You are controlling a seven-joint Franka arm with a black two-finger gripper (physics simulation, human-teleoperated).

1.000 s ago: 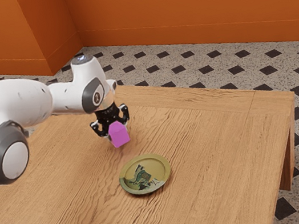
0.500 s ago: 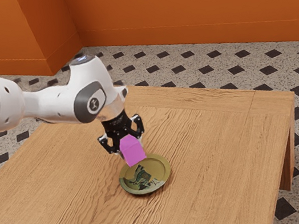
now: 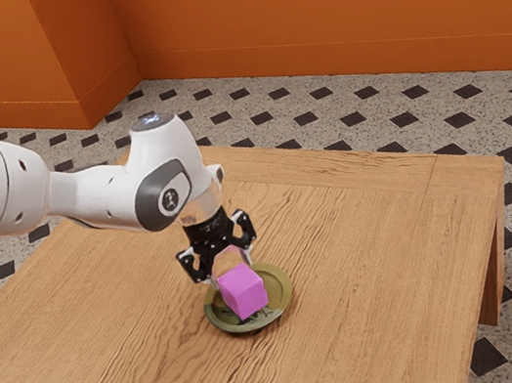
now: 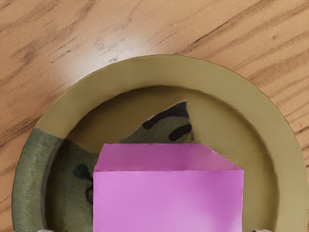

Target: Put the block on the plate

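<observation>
The black gripper points down over the plate in the exterior view, its fingers spread on either side of the magenta block. That block sits within the rim of the round olive-green plate, covering part of its dark pattern. In the wrist view, slivers of both fingertips of the gripper show at the lower edge, with a gap between each and the block. Around the block runs the plate's wide rim. Where the block's underside meets the plate is hidden.
The wooden table extends around the plate, its far edge and a corner toward the exterior view's right. Beyond it are a speckled floor with dark diamonds and an orange wall.
My hand has carried the block toward the exterior view's right and down over the plate. The fingers have opened, and the block now sits lower relative to them.
</observation>
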